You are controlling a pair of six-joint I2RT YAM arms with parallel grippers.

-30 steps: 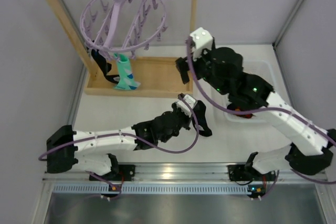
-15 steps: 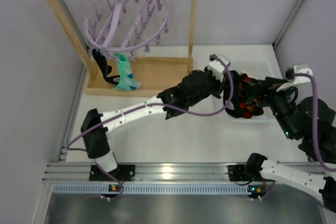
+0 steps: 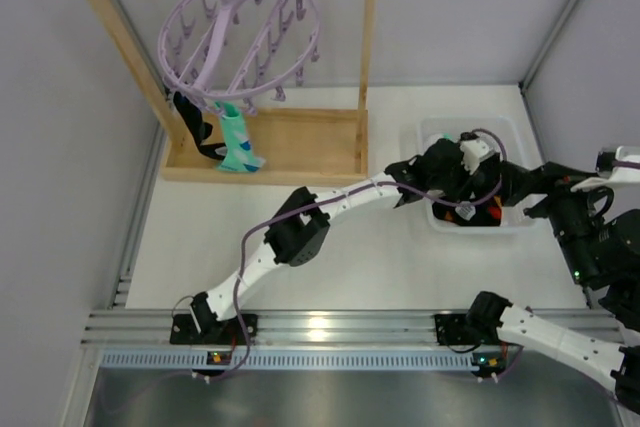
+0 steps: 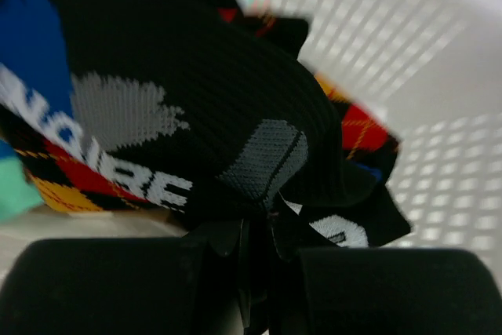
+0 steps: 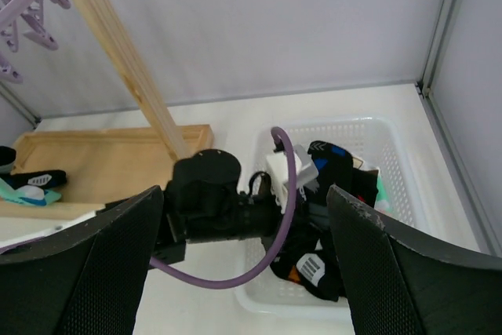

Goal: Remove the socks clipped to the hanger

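Top external view: the left arm point(image 3: 345, 197) reaches from its base at the near edge, across the tabletop point(image 3: 360, 267), into a white basket point(image 3: 505, 127) on the right side.
Left end effector point(image 4: 251, 280): down inside the basket, with its fingers pressed together on a fold of a black sock point(image 4: 196, 100) that has a grey patch. The fabric bunches up between the pads.
Basket contents: an argyle sock point(image 4: 74, 178) in red and yellow lies under the held sock. White lettering on a black band, a patch of blue and a bit of teal at the left edge also show. The perforated wall rises behind the pile.
Right end effector point(image 5: 245, 217): hanging above the near side of the basket and looking down on the left arm's wrist. Its two fingers are spread wide with nothing held between them.
Hanger point(image 3: 212, 42): a lavender ring hooked on the top rail of the wooden rack point(image 3: 368, 47) at the far left of the tabletop, well apart from the basket. It hangs tilted, with its pegs dangling round the rim.
Socks on the hanger: a hanging black sock point(image 3: 190, 119) and a teal-and-white sock point(image 3: 238, 142) are clipped side by side at the ring's near-left edge. Their lower ends reach down to the rack's wooden base.
Right wrist view: a few lavender pegs show in the top-left corner, and the foot of the teal-and-white sock lies on the wooden base at the far left.
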